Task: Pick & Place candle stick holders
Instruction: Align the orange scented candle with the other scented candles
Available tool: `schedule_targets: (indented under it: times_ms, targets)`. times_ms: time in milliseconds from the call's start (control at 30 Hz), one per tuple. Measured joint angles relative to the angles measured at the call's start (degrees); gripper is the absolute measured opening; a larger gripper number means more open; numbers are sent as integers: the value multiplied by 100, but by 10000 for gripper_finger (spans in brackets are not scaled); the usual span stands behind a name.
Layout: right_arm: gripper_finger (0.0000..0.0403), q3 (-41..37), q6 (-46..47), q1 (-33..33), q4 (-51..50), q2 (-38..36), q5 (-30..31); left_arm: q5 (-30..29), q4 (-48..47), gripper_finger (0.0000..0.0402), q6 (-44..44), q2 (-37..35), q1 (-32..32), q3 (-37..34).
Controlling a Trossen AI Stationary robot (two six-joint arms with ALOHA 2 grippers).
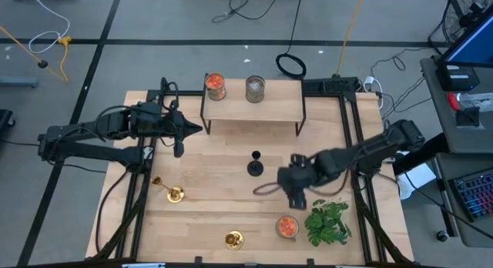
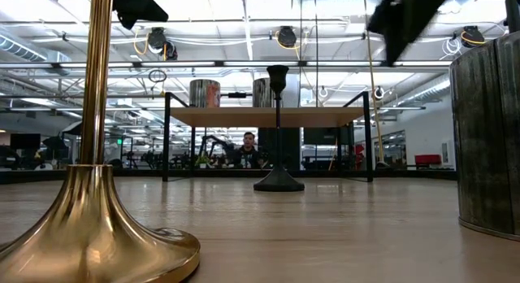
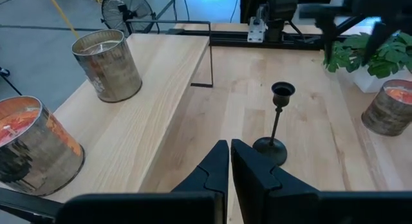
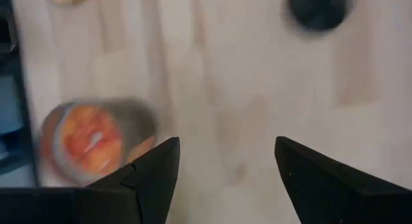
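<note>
While the right pincer (image 1: 293,192) hangs partly open over the counter (image 1: 216,152), the black candle stick holder (image 1: 255,165) stands upright just beside it, mid-counter. Left pincer (image 1: 179,149) pressed shut, empty, near the small shelf (image 1: 254,108). Two gold candle stick holders: one (image 1: 174,192) standing at the left, one (image 1: 233,239) at the front edge. No legible writing on the jars (image 1: 215,86).

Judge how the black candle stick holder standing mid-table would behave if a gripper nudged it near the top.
The black candle stick holder would probably tip: its stem is tall and thin over a small round base. It looks rigid, likely metal. Once toppled, it might roll.
</note>
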Motion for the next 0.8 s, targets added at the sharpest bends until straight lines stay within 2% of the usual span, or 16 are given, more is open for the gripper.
schedule_targets:
  times_ms: [200, 433, 800]
  targets:
    - [254, 0, 754, 245, 28, 451, -739, 0, 1, 26, -143, -2, 1, -2]
    - [254, 0, 1067, 245, 118, 1070, -1585, -1, 0, 26, -146, 0, 1, 0]
    - [252, 4, 1446, 318, 368, 1177, -1688, -9, 7, 26, -121, 0, 2, -1]
